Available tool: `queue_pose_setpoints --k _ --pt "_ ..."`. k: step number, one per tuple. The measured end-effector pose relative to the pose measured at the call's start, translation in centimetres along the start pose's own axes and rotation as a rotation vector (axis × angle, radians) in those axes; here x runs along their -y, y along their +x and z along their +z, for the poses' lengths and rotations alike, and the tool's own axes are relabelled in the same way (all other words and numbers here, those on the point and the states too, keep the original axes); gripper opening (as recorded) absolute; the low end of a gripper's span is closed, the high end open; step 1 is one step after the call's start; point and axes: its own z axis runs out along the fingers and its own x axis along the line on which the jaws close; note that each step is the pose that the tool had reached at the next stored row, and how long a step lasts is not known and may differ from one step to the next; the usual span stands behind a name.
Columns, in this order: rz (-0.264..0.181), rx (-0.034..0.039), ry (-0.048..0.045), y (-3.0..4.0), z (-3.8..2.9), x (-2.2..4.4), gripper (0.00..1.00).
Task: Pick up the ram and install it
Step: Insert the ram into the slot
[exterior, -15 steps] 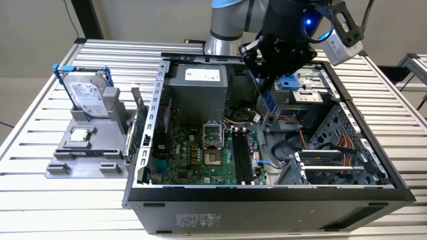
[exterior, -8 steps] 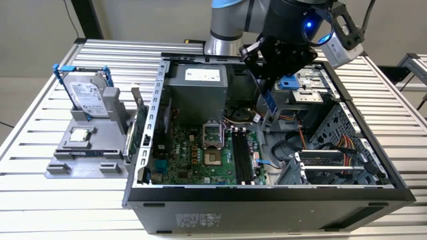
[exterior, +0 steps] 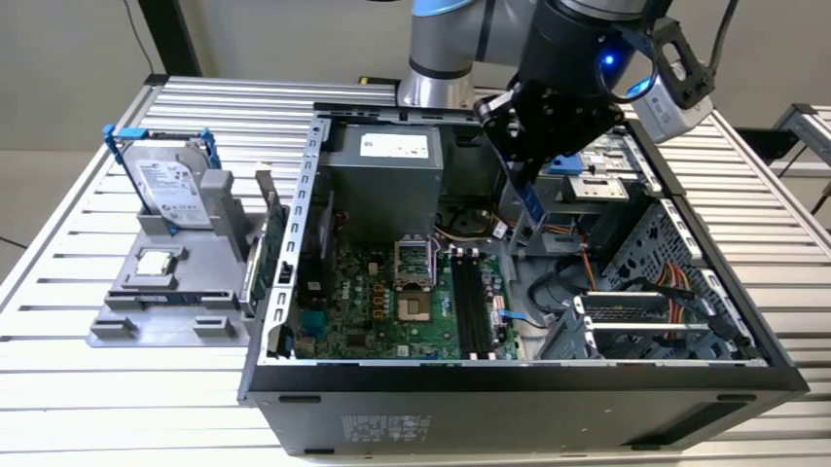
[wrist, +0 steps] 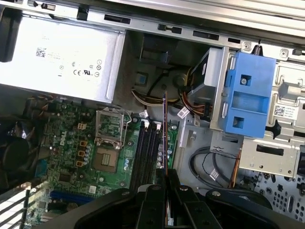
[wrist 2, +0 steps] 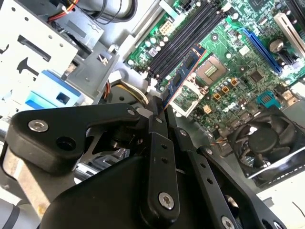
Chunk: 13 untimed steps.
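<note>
Ram [exterior: 530, 199] is hanging long-ways down from my tool [exterior: 516, 161]. In the exterior view its long axis runs close to upright with a slight lean, and the free end points down into the open computer case [exterior: 520, 375]. The upper end is buried in my grip. The ram is up in the air inside the case opening, over the motherboard [exterior: 389, 302] and clear of the black memory slots [exterior: 470, 297]. It touches nothing but me. In the second wrist view it [wrist 2: 183, 74] is a narrow, flat, dark blue board with black chips in a row along its face, stretching away from my tool [wrist 2: 159, 107] toward the slots [wrist 2: 186, 36]. In the first wrist view I catch it [wrist: 165, 129] edge-on, a thin dark line lying roughly along the same direction as the slots [wrist: 145, 152] beneath. My tool [wrist: 167, 174] is closed tight on it, fingers pinched flat against both faces of the board's near end. The case sits on the slatted metal bench [exterior: 78, 389].
</note>
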Motion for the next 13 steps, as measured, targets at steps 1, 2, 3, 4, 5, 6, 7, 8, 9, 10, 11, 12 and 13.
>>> queue_pose_setpoints --k 1,2,3,4,5,6,7,8,9,10,11,12,13 --pt "0.000 0.0004 0.0000 -0.08 0.08 0.05 0.00" --pt "0.000 0.0011 0.0001 -0.14 0.17 0.09 0.00" --pt "0.000 0.0024 0.0004 -0.15 0.25 0.12 0.00" --pt "0.000 0.0041 0.0006 -0.16 0.36 0.15 0.00" --pt "0.001 0.0057 0.0008 -0.20 0.47 0.18 0.00" --pt "0.003 0.0086 0.0013 -0.21 0.56 0.20 0.00" --pt "0.005 0.0106 0.0015 -0.22 0.66 0.21 0.00" --pt "0.006 0.0117 0.0017 -0.25 0.75 0.22 0.00" --pt "0.007 0.0124 0.0018 -0.28 0.84 0.23 0.00" --pt "0.008 0.0125 0.0021 -0.30 0.91 0.25 0.00" --pt "0.010 0.0126 0.0030 -0.33 0.98 0.25 0.00" --pt "0.011 0.0123 0.0052 -0.36 1.05 0.26 0.00" --pt "0.013 0.0114 0.0127 -0.41 1.45 0.31 0.00"
